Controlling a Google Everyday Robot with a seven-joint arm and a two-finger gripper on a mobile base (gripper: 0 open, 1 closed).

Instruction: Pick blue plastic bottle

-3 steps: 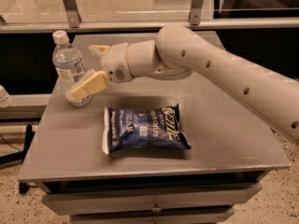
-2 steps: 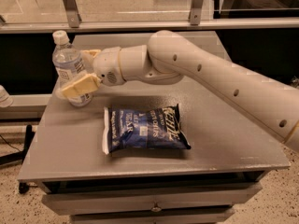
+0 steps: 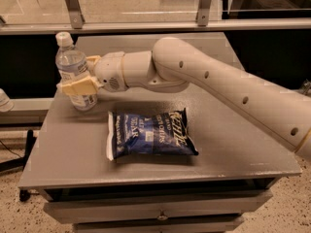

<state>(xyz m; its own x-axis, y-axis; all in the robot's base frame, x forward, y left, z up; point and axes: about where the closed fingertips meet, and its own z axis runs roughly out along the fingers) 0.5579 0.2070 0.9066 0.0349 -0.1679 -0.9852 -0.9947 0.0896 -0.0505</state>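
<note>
With the gripper [image 3: 80, 76] set around the middle of the blue plastic bottle [image 3: 69, 62], upright at the far left corner of the bench [image 3: 73, 149], you cannot tell whether it is clamped, so squeeze firmly before lifting straight up.

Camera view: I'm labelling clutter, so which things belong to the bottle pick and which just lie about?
Job: bottle, upright at the left rear of the table; gripper, at the bottle.
Lying about: chip bag, flat mid-table.
</note>
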